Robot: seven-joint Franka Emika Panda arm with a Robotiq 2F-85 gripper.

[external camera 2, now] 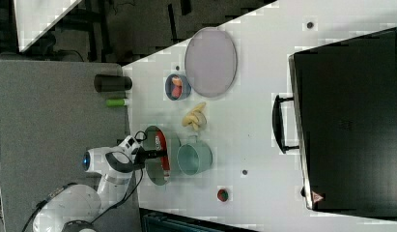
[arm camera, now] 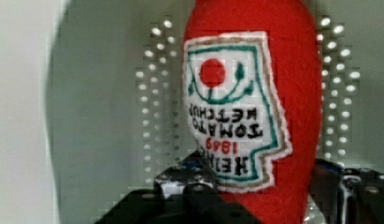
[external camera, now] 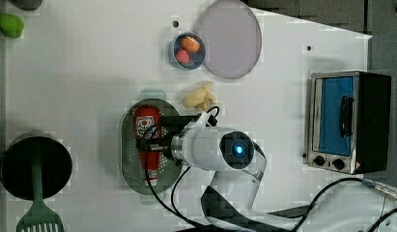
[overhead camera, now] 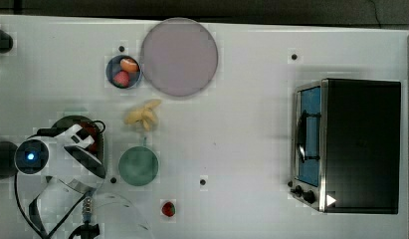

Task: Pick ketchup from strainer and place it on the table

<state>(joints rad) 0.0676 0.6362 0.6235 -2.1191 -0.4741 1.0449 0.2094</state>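
Red ketchup bottle (external camera: 147,140) lying lengthwise inside the pale green strainer (external camera: 129,159), label up, on the white worktop (external camera: 80,87). Claw (external camera: 152,143) lowered into the strainer over the bottle's middle, one dark finger (arm camera: 199,198) on either side of the red body in the wrist view, pressed close against it just under the label. Partly closed around the bottle; cannot tell whether the grip is firm or only touching. Bottle resting on the strainer's perforated floor, not lifted.

Relative to the strainer in the left view: white robot arm (external camera: 220,150) reaching in from the left view's right, black cable looping over the strainer's rim. Pale bananas (external camera: 200,96) just beyond the strainer's upper right edge. Small blue bowl (external camera: 189,50) with fruit and a large grey round plate (external camera: 230,38) farther up the left view from the strainer. Toaster oven (external camera: 348,121) well apart, at the left view's right side. Dark pot (external camera: 34,166) and green spatula (external camera: 39,217) well apart at the left view's left.

In the top view, round teal cup (overhead camera: 138,166) near the strainer, toward the top view's right; small strawberry (overhead camera: 168,209) beyond the cup.
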